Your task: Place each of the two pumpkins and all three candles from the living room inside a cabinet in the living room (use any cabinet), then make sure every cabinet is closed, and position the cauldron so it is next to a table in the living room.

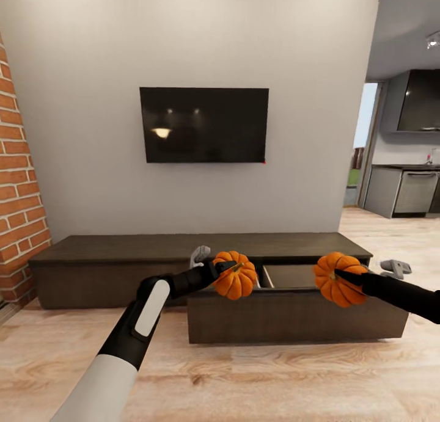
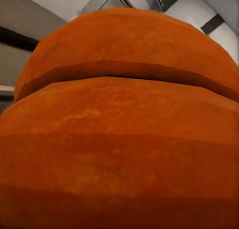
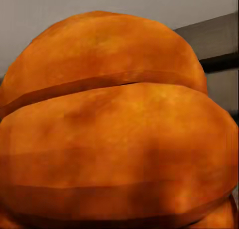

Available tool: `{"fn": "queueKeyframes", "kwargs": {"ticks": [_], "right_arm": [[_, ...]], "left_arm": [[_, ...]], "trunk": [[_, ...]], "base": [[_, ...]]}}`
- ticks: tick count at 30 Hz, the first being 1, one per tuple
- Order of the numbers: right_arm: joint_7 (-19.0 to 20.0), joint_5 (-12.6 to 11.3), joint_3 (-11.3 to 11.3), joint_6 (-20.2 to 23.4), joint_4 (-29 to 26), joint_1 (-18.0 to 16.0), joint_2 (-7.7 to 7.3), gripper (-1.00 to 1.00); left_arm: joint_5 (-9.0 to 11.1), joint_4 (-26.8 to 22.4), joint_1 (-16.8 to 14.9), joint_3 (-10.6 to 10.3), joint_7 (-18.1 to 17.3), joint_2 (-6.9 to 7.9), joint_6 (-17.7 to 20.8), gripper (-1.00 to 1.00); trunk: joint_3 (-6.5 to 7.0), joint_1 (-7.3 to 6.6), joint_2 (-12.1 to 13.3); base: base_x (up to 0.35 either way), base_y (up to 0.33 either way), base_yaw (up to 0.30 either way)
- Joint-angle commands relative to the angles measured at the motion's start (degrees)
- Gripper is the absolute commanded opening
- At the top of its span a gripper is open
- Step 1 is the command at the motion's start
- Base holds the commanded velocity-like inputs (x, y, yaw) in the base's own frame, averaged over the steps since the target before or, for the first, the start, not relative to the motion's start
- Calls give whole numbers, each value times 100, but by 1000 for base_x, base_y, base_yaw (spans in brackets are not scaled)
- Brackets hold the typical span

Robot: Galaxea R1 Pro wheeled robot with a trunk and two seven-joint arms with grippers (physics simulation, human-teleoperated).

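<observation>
Both pumpkins were up off the floor, 1 in each gripper, held in front of the long dark cabinet (image 1: 201, 249) under the wall-mounted TV (image 1: 204, 124). The left pumpkin (image 1: 236, 275) hung at the left edge of the pulled-out drawer (image 1: 293, 315), and the right pumpkin (image 1: 340, 278) hung over the drawer's right part.

They looked rigid and light, hard-shelled and not fragile, though the rounded ribs could let a shallow grip slide. The safest hold seemed across the widest part of the body, with the fingers seated in the grooves rather than on the short stem.

The left gripper (image 1: 225, 269) was closed on its pumpkin, 1 dark finger lying across the top near the stem. The right gripper (image 1: 348, 280) was clamped on the other, its dark tip pressed into the fruit's side. How wide either pair of jaws stood could not be judged, since the orange ribbed skin (image 2: 124, 114) hid them in the left wrist view, and likewise in the right wrist view (image 3: 119, 129).

The drawer stood open, so lowering and releasing each pumpkin inside seemed the likely next step.
</observation>
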Motion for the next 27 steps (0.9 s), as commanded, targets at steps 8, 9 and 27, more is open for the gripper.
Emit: {"fn": "queueKeyframes", "kwargs": {"ticks": [8,9,27], "right_arm": [[3,10,112,-31,-7,50,17,-100],[-2,12,127,-32,-7,51,18,-100],[-29,41,320,29,9,30,4,-100]], "left_arm": [[-2,49,16,18,12,13,24,-100],[4,45,17,20,13,14,24,-100],[20,127,43,73,13,26,-21,-100]], "trunk": [[138,-177,318],[156,-199,359],[306,-440,800]], "base": [[0,0,-173],[0,0,-39],[7,-3,-4]]}}
